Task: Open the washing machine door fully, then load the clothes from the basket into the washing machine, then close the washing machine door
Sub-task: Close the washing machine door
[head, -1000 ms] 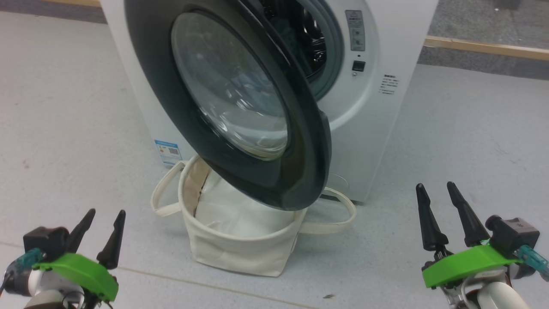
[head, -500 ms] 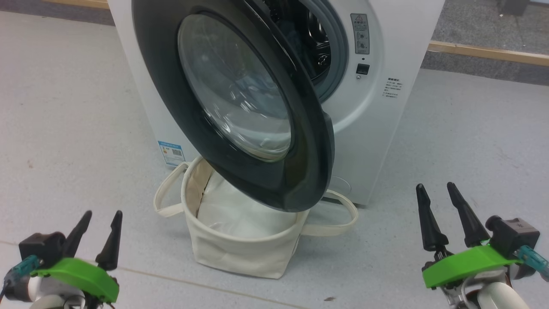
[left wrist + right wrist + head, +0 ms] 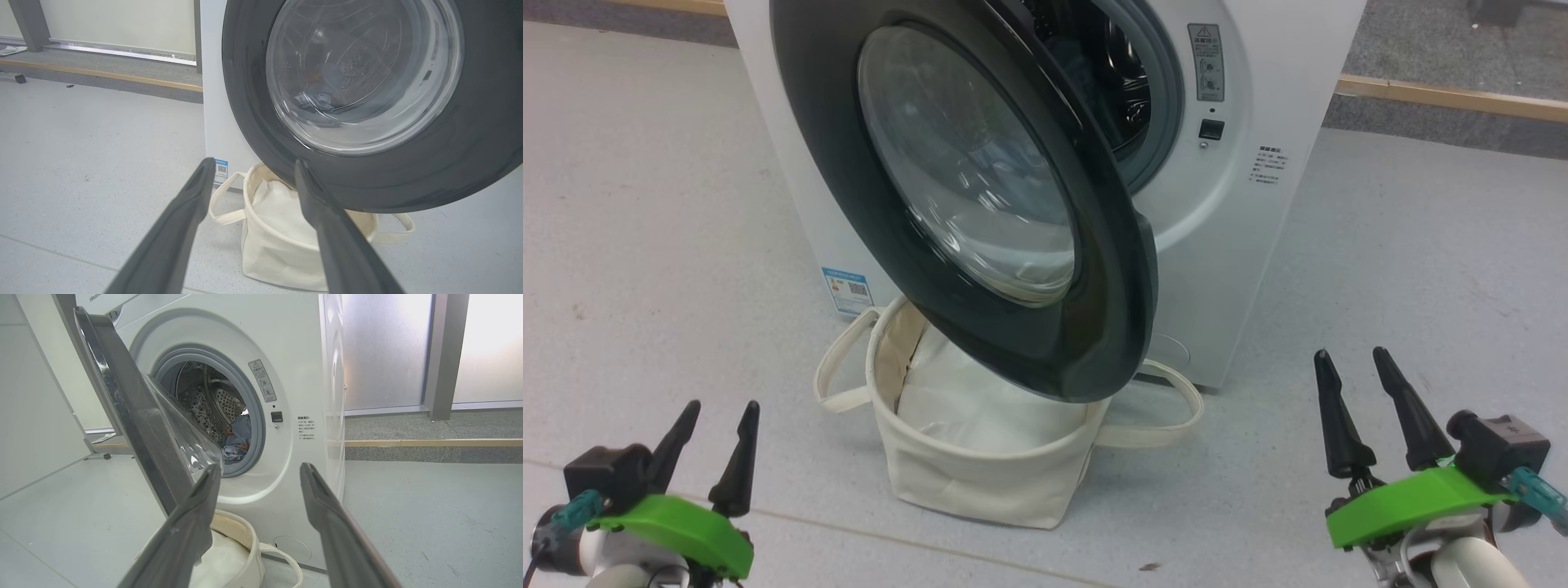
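Note:
The white washing machine [image 3: 1241, 245] stands ahead with its door [image 3: 1094, 327] swung partly open, the black rim hanging over the basket [image 3: 980, 482]. The light blue clothes [image 3: 239, 437] lie inside the steel drum and show through the door glass as clothes [image 3: 320, 87]. Only a plain white cloth [image 3: 980, 408] shows inside the cream basket. My left gripper [image 3: 722, 405] is open and empty at the lower left, short of the basket. My right gripper [image 3: 1349, 352] is open and empty at the lower right, to the right of the door's edge.
Grey floor spreads on both sides of the machine. A wooden strip [image 3: 1454, 94] with dark carpet beyond it runs behind the machine. A grey pillar [image 3: 445, 355] and frosted windows stand at the far right. A blue label sticker [image 3: 847, 290] marks the machine's lower front.
The head view has shifted slightly, so the machine sits a little further right in it. My left gripper sits slightly lower in the view. Door, basket and right gripper look unmoved.

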